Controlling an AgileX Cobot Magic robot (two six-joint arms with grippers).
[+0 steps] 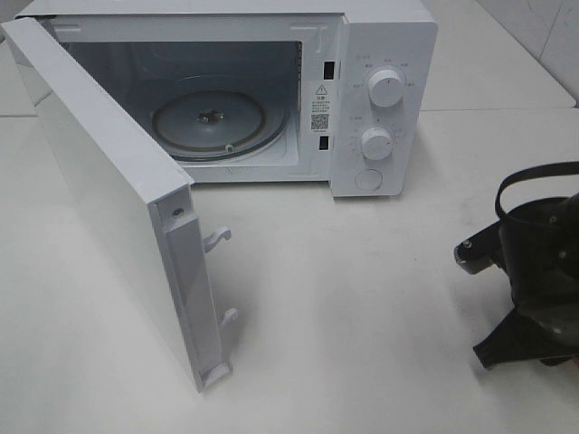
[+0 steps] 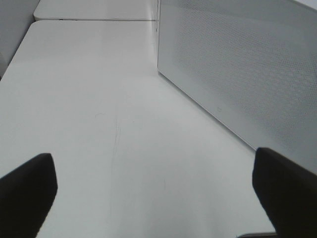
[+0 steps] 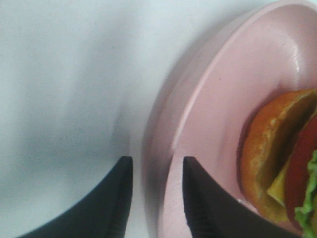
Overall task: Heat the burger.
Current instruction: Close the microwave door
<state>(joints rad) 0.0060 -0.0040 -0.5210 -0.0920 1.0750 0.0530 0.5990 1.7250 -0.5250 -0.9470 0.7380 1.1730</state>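
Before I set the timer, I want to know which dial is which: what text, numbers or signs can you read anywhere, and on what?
Sticker on the microwave's inner frame: warning triangle and a QR-like square; its print is too small to read.
Upper dial: markings around it, too blurred to read.
Lower dial: markings around it, too blurred to read.
Nothing else bears text.

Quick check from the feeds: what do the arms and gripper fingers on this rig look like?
Both grippers have black fingers. The left gripper shows two blunt, matte dark fingers. The right gripper has curved, tapering black fingers with fine ribbing on the inner face. From above, the right arm is a dark housing with a looping black cable.
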